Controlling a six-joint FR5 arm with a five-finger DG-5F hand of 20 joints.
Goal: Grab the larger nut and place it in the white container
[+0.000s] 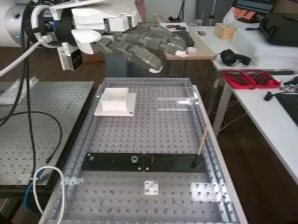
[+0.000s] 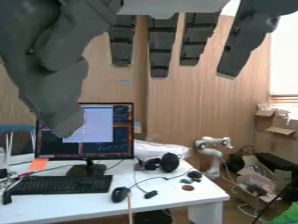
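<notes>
The hand [image 1: 136, 46] is high at the upper left in the high view, above and beyond the bench's far end. Its fingers are extended, with nothing held in them. In the wrist view the hand [image 2: 161, 47] has straight fingers hanging down and its thumb apart from them. Below the hand, near the bench's far left corner, the white container [image 1: 115, 106] stands on a white plate. On the flat black bar [image 1: 174, 162] stands a small round piece, near the middle.
A thin stick [image 1: 202, 142] rises from the bar's right part. A small white block [image 1: 151, 188] lies nearer than the bar. Cables hang at the left. Red trays [image 1: 249, 79] sit on the side table; a monitor [image 2: 120, 130] and keyboard [image 2: 61, 184] stand on a white desk.
</notes>
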